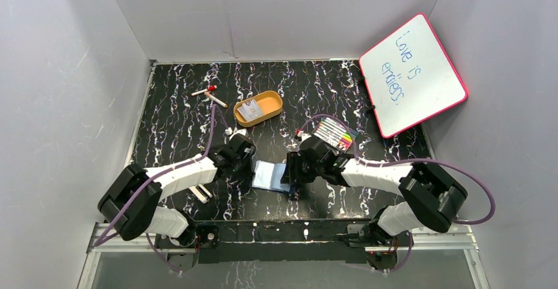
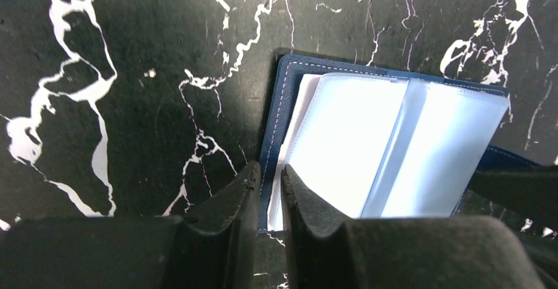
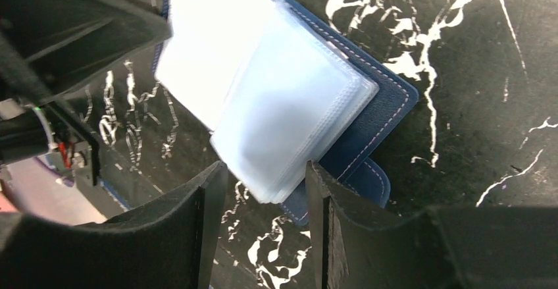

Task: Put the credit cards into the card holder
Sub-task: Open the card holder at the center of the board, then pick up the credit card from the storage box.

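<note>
On the tabletop (image 1: 172, 130) the card holder (image 1: 268, 175) lies open, left pincer (image 2: 270, 172) pinching its cover, right pincer (image 3: 265, 170) spread, but the credit cards (image 1: 250, 110) lie unloaded in the orange tray (image 1: 272, 106).

**A:** Setting?

**B:** Robot lab test cell. White panel walls (image 1: 66, 91) box in a black marble-print tabletop (image 1: 177, 124) on three sides.

**A:** Basis?

**B:** A left arm (image 1: 177, 174) and a right arm (image 1: 381, 170) are bolted to a metal rail (image 1: 296, 235) at the near edge. Purple cables (image 1: 212, 128) loop loose. A pink-framed whiteboard (image 1: 413, 75) with handwriting is propped in the far corner.
</note>
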